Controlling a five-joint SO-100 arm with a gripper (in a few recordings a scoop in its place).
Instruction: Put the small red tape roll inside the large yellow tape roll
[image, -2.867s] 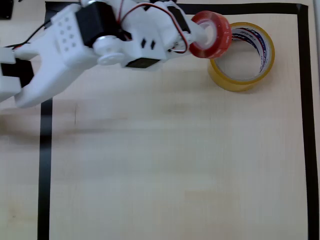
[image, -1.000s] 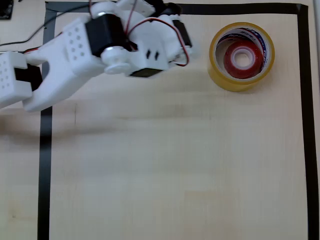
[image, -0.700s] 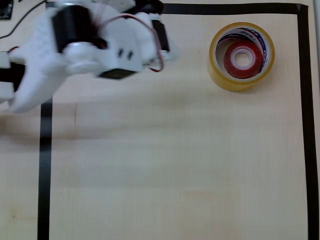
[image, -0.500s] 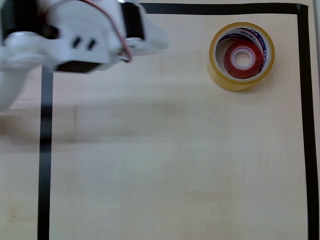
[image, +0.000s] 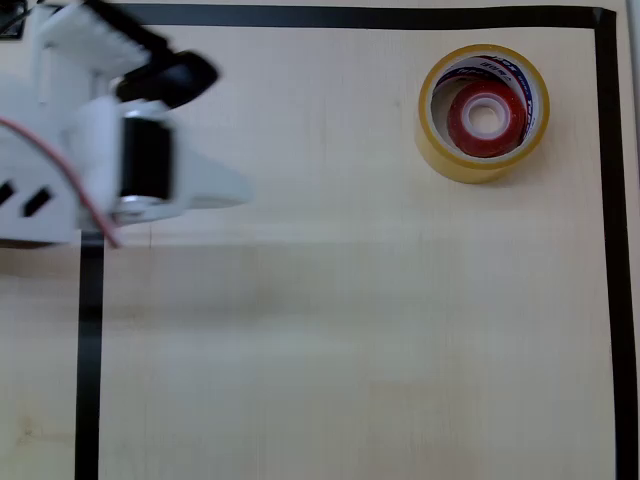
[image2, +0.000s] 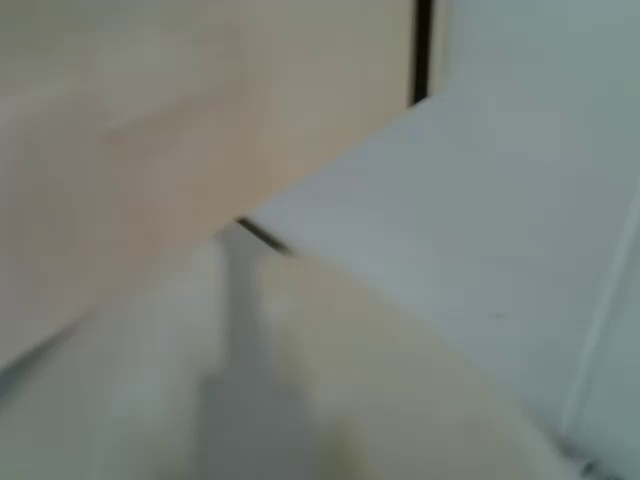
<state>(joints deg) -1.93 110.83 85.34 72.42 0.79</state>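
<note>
Hand (image: 215, 190) now far left (blurred), well apart from small red tape roll (image: 484, 117).

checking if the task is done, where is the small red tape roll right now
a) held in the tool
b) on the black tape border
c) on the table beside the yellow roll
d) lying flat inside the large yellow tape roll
d: in the overhead view the small red tape roll lies flat within the ring of the large yellow tape roll, while the tool is far off at the picture's left.

White arm (image: 110, 150) motion-blurred and cut off at left edge, wrist view blurred throughout
</note>
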